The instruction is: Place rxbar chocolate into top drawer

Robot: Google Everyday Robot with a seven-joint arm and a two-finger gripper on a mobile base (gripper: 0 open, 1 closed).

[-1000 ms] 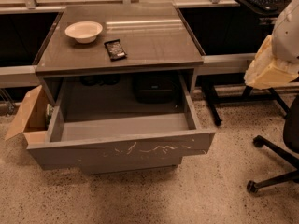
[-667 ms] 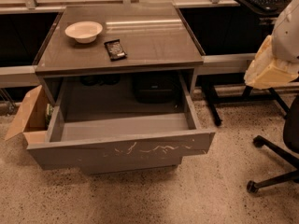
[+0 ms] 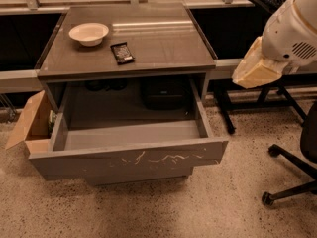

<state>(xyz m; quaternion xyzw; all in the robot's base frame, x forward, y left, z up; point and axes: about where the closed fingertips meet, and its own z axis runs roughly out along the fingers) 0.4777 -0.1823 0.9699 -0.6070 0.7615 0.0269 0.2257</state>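
The rxbar chocolate [image 3: 122, 52], a small black-wrapped bar, lies flat on the grey cabinet top [image 3: 163, 43], just right of and in front of a white bowl [image 3: 88, 32]. The top drawer [image 3: 129, 158] is pulled wide open below it. Its inside holds dark items at the back and its grey front panel shows pale scratches. My gripper is in view. Its white wrist and tan-covered fingers show at the upper right, well away from the bar and to the right of the cabinet.
A brown cardboard box [image 3: 30, 125] sits on the floor against the drawer's left side. A black office chair base [image 3: 297, 172] stands at the right. A dark object [image 3: 166, 93] sits in the back of the drawer. The floor is speckled.
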